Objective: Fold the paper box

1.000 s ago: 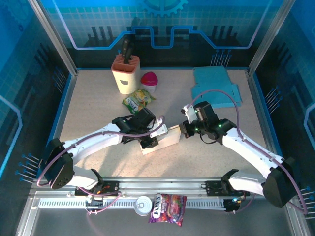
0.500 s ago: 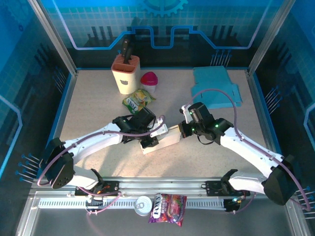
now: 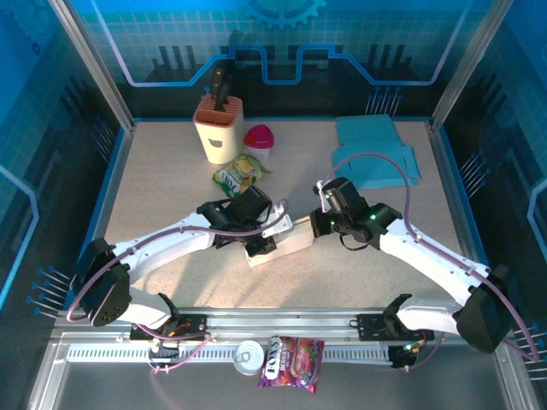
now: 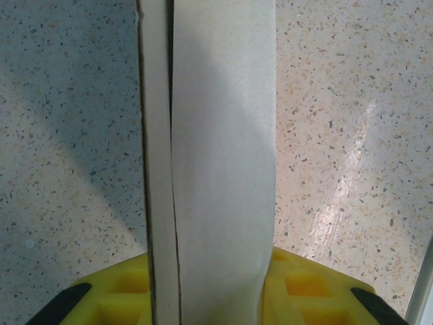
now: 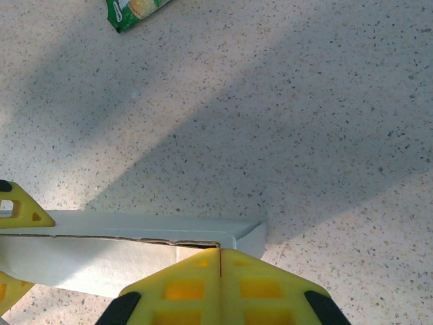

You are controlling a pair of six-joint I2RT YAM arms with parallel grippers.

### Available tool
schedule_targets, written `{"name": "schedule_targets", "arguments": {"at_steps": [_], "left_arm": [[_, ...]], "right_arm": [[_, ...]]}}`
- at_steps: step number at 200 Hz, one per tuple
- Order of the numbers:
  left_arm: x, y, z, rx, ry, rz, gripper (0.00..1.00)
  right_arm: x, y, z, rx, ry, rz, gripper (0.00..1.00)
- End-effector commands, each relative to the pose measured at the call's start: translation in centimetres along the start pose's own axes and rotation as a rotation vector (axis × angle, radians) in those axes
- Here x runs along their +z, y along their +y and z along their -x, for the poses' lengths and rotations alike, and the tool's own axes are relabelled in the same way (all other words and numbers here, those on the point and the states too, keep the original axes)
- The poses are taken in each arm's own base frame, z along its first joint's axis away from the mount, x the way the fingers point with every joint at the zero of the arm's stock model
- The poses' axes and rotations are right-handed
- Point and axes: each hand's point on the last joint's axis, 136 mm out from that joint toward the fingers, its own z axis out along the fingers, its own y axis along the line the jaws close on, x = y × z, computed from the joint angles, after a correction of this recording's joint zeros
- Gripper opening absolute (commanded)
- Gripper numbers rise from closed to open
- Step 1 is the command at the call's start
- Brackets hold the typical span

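The white paper box (image 3: 289,240) lies in the middle of the table, long and narrow, with its flaps nearly closed. My left gripper (image 3: 257,248) is shut on its left end; in the left wrist view the box (image 4: 216,156) runs straight up between the yellow fingers (image 4: 314,288). My right gripper (image 3: 314,225) is shut, and its joined tips (image 5: 220,256) press against the box's right end (image 5: 135,254), just under a torn flap edge.
At the back stand a knife block (image 3: 219,128), a pink-lidded cup (image 3: 260,139) and a green snack packet (image 3: 240,173). A flat blue cardboard box blank lies back right. A can (image 3: 249,356) and a candy bag (image 3: 292,351) rest on the near rail.
My right gripper has turned slightly in place at the box's right end. The left gripper and the box have stayed put.
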Motion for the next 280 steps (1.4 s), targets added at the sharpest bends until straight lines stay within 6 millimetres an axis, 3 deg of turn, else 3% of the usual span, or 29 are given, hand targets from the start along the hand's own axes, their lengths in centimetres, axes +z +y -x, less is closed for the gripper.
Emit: {"name": "schedule_targets", "arguments": {"at_steps": [1, 47, 104, 128, 149, 188, 192, 233, 280], "left_arm": [[0.1, 0.9, 1.6, 0.017, -0.051, 0.026, 0.27], [0.4, 0.9, 1.9, 0.010, -0.054, 0.020, 0.36], [0.3, 1.0, 1.9, 0.010, -0.056, 0.023, 0.37], [0.4, 0.9, 2.0, 0.009, -0.060, 0.021, 0.34], [0.4, 0.9, 2.1, 0.010, -0.064, 0.021, 0.25], [0.5, 1.1, 2.1, 0.010, -0.064, 0.029, 0.26], [0.5, 1.1, 2.1, 0.012, -0.064, 0.029, 0.26], [0.3, 1.8, 2.2, 0.000, -0.074, 0.059, 0.40], [-1.7, 2.0, 3.5, -0.073, -0.177, 0.061, 0.52]], "right_arm": [[-0.8, 0.9, 0.3, 0.017, -0.014, 0.020, 0.00], [-0.8, 0.6, 0.4, 0.049, -0.006, 0.008, 0.00], [-1.4, 0.6, 0.7, 0.077, -0.002, -0.003, 0.00], [-1.3, 0.4, 0.6, 0.081, 0.001, -0.010, 0.00], [-0.7, 0.1, 0.2, 0.085, 0.000, -0.012, 0.00], [-0.3, 0.0, 0.1, 0.073, -0.051, 0.003, 0.00], [0.2, -0.3, -0.8, 0.068, -0.039, -0.006, 0.00], [0.5, -1.2, -1.2, 0.030, -0.085, -0.029, 0.00], [0.5, -1.2, -1.2, 0.024, -0.110, -0.046, 0.00]]}}
